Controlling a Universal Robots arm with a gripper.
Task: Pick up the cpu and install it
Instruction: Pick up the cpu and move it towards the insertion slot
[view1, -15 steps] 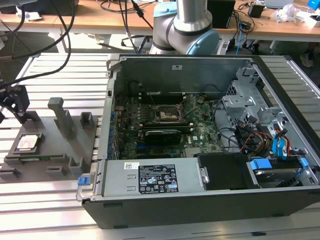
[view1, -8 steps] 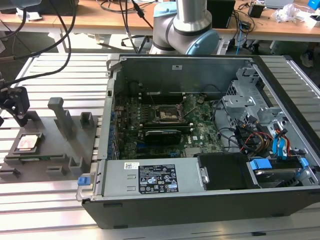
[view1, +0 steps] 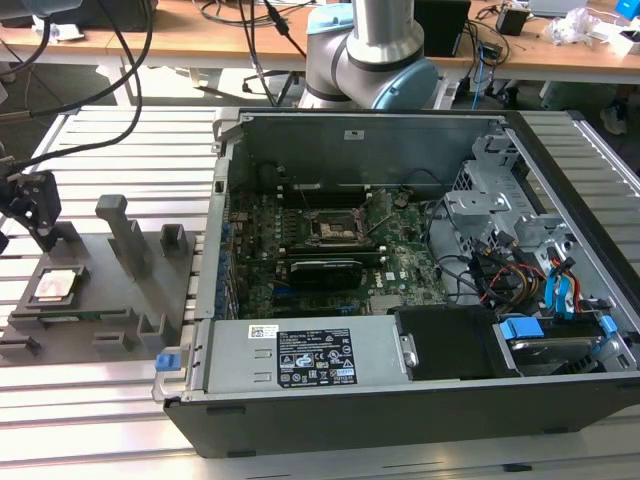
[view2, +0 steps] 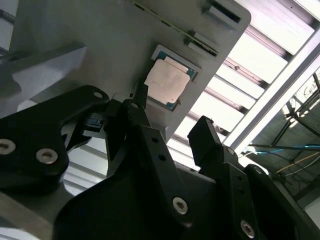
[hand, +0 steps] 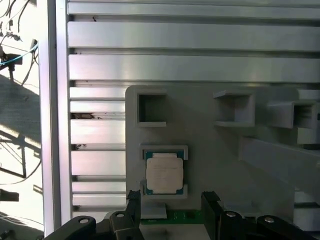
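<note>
End effector (hand: 171, 199) spread near cpu (hand: 164, 172); slatted aluminium table (view1: 100, 400), wooden desk (view1: 170, 40).

- In the exterior view, the picture's edge crops the gripper (view1: 42, 230) on the exterior view's left, along with whatever carries it.
- The arm (view1: 372, 50) is cut off by the top edge.
- In the first wrist view, the gripper's fingers (hand: 212, 207) run out of frame and partly cover a green board (hand: 176, 216).
- The motherboard socket (view1: 330, 228) is too small to tell its contents.
</note>
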